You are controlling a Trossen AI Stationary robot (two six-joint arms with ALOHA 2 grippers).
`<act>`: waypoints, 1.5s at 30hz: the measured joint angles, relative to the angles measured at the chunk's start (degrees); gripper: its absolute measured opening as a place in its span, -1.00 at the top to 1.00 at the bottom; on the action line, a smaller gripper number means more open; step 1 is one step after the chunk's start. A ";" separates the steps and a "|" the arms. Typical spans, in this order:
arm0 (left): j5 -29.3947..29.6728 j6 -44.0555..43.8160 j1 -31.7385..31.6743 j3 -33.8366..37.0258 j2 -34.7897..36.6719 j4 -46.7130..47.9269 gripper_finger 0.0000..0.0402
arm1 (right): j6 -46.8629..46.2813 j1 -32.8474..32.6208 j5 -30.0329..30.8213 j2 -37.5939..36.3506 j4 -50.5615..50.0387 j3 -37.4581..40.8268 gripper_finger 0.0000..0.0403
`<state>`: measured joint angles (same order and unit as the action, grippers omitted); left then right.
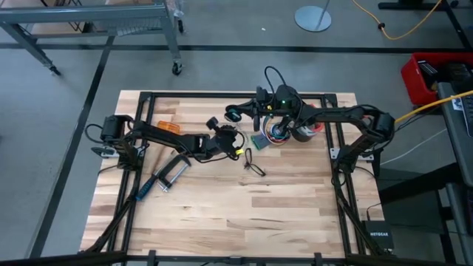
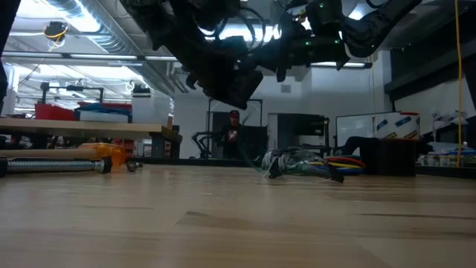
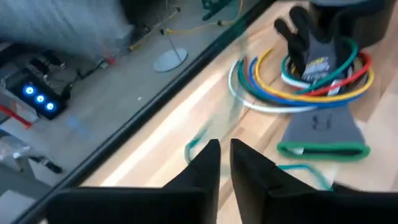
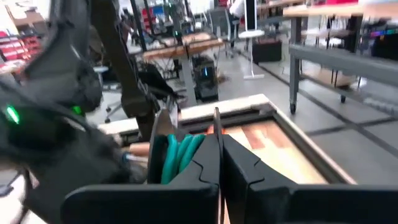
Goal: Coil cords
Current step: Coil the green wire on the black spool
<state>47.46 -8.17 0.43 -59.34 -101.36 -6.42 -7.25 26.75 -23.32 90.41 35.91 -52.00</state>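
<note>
1. The counter [image 1: 222, 214] is a wooden top. Its near half is bare but for part of the clamp, and all other items lie in the far half.
2. The right arm reaches in from the right over the far middle. Its gripper [image 1: 232, 114] has its jaws closed. The right wrist view shows the teal cord held between them.
3. The left arm reaches in from the left. Its gripper [image 1: 235, 143] hangs above the counter near the middle. The jaws stand a slit apart in the left wrist view, with nothing seen between them.
4. A metal clamp [image 1: 165, 177] lies left of centre, well apart from both grippers.
5. A bundle of coloured wires [image 1: 279, 133] lies beneath the right arm, with a grey glove [image 1: 260, 140] touching it.
6. The cord [image 1: 253, 164], thin and teal, is in loops at the right gripper.
7. Judgement: the cord is partly coiled and the right gripper is seen holding it. The gathering and winding appear to be under way.
</note>
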 joint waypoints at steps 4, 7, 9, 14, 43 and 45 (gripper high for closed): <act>0.18 -2.85 0.01 0.05 -0.13 1.42 0.69 | -0.04 1.18 -0.31 -0.16 0.69 -0.14 0.99; 0.35 -3.67 0.02 0.03 -0.11 1.93 0.57 | -0.02 2.00 -0.74 -0.36 1.27 -0.08 0.99; 0.42 -3.73 0.02 0.03 -0.11 1.78 0.50 | -0.04 2.67 -0.77 -0.83 1.73 -0.08 0.99; 0.57 -4.72 0.00 0.00 -0.09 1.49 0.39 | 0.00 3.83 -1.23 -2.15 1.56 0.01 0.99; 0.74 -12.44 -0.63 -0.10 -0.94 0.91 0.51 | 0.28 3.64 -5.38 -3.78 1.36 0.14 0.99; 0.74 -12.92 -0.63 -0.10 -0.94 0.97 0.58 | 0.26 3.64 -6.31 -3.75 1.62 0.14 0.99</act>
<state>48.21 -21.08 -0.21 -59.44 -102.30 -5.45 -6.98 30.39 -29.63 86.65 37.53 -51.86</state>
